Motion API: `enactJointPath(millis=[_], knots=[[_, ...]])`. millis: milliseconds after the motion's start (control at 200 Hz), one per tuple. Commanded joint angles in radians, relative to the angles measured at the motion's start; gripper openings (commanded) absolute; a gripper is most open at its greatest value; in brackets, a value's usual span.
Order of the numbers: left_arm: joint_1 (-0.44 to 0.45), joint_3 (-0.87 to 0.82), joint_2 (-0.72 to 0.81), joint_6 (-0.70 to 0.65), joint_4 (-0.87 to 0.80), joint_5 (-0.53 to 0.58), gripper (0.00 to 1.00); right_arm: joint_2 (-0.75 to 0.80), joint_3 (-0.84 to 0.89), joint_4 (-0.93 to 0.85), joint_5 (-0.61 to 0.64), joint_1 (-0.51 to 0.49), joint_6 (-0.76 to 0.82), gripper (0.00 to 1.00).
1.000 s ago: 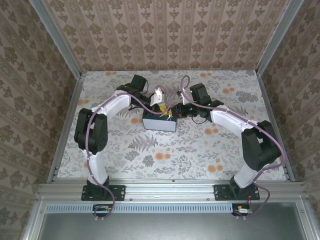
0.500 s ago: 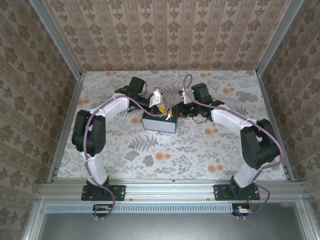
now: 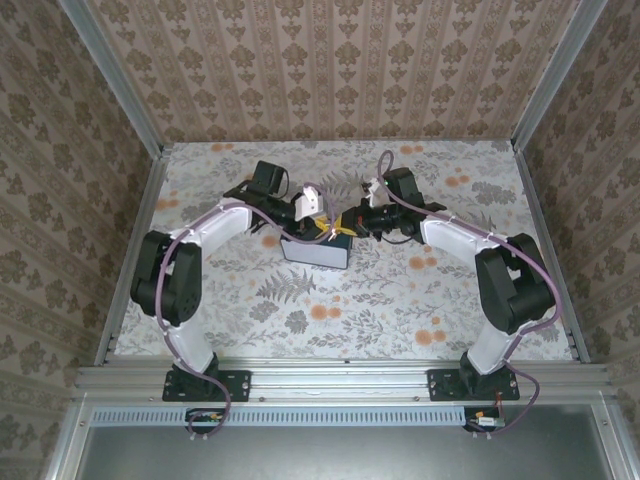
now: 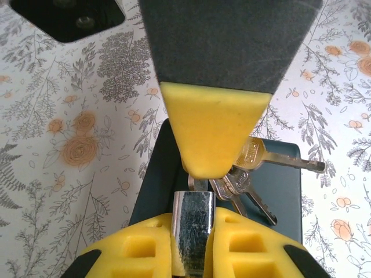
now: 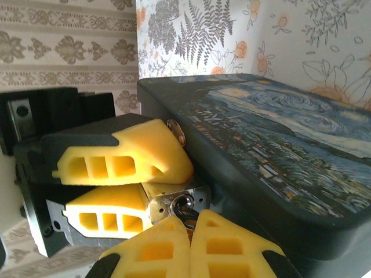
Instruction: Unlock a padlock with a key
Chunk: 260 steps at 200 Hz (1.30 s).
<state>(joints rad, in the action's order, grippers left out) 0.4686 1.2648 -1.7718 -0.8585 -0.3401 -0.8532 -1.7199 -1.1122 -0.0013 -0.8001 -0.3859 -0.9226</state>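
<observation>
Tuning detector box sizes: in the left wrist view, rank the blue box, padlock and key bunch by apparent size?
1. blue box, largest even though partly covered.
2. key bunch, spread wider than the padlock.
3. padlock, smallest in view.

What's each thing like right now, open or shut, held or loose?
Left gripper: shut on padlock.
Right gripper: shut on key.
Padlock: held; shackle hidden.
Key: tip at padlock.
Spare keys: loose, over box.
Box: lid shut.

Right tool [image 5: 190,227] pinched shut at the padlock [image 5: 175,205], beside blue box [image 5: 278,150].
</observation>
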Motion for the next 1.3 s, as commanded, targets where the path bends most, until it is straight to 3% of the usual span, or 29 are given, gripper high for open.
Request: enactJointPath(millis=[0, 245, 625, 845, 945, 1085, 1295], knots=[[0.088, -0.052, 0.054, 0.026, 0.091, -0.051, 0.00, 0.013, 0.030, 0.134, -0.056, -0.030, -0.221, 0.00], [0.130, -0.112, 0.138, 0.018, 0.166, 0.008, 0.00, 0.048, 0.107, 0.242, -0.068, -0.034, -0.484, 0.00], [0.186, -0.175, 0.213, -0.010, 0.217, 0.100, 0.00, 0.101, 0.189, 0.334, -0.070, -0.048, -0.733, 0.00], [0.162, -0.173, 0.178, 0.017, 0.240, 0.104, 0.00, 0.105, 0.160, 0.308, -0.080, -0.059, -0.716, 0.00], [0.130, -0.168, 0.160, 0.048, 0.247, 0.058, 0.00, 0.115, 0.140, 0.271, -0.092, -0.050, -0.661, 0.18], [0.092, -0.180, 0.160, 0.087, 0.270, -0.015, 0.00, 0.152, 0.093, 0.075, -0.083, -0.034, -0.483, 0.30], [0.069, -0.173, 0.150, 0.109, 0.270, -0.050, 0.00, 0.207, 0.041, -0.218, -0.038, -0.012, -0.252, 0.30]])
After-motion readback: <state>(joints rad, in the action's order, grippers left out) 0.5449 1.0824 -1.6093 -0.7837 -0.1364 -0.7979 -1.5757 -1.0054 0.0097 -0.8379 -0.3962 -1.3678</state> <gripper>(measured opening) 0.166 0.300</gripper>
